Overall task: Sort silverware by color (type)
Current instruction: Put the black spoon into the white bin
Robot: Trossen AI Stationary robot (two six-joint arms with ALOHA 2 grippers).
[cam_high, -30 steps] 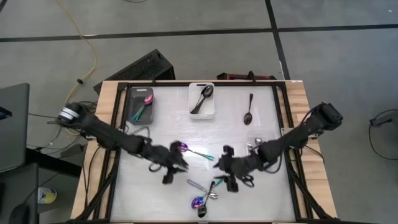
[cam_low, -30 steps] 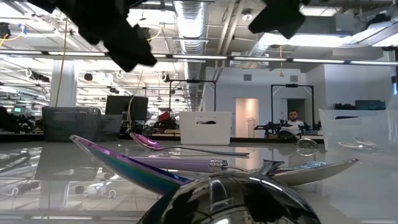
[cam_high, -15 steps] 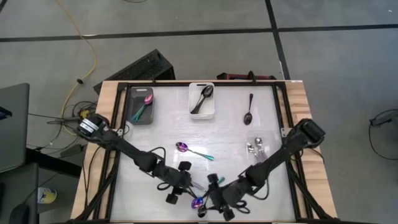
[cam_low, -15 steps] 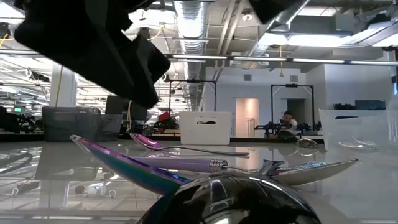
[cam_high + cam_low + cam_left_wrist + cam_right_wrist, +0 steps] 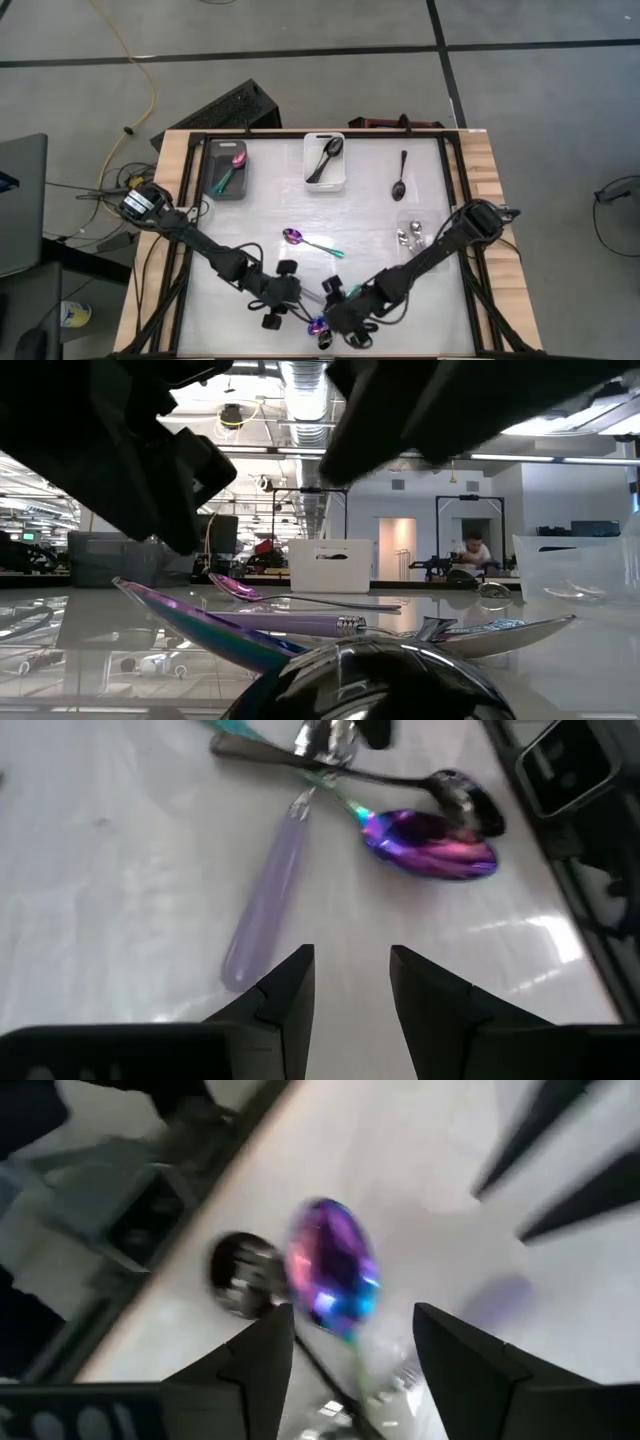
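Note:
A small pile of spoons [image 5: 322, 320] lies near the table's near edge: a spoon with an iridescent purple bowl [image 5: 435, 832], a pale lavender handle [image 5: 268, 905], and a black spoon [image 5: 455, 792] crossing them. In the low view the pile fills the foreground [image 5: 370, 675]. My left gripper [image 5: 280, 300] hovers open just left of the pile, fingers [image 5: 350, 990] aimed past the lavender handle. My right gripper [image 5: 340, 318] is open directly over the pile, the purple bowl [image 5: 333, 1270] ahead of its fingers [image 5: 350, 1350]. Another purple spoon [image 5: 310, 243] lies alone mid-table, and a black spoon [image 5: 400, 178] lies toward the far right.
Along the far edge stand a grey bin [image 5: 228, 168] with a purple spoon and a white bin [image 5: 325, 160] with a black spoon. A clear bin [image 5: 415, 236] with silver spoons sits at the right. Both arms cross the near half of the table.
Both grippers have moved toward the table's near edge and down, closing in on the spoon pile from either side. The right gripper now stands over the pile. The spoons have stayed where they were.

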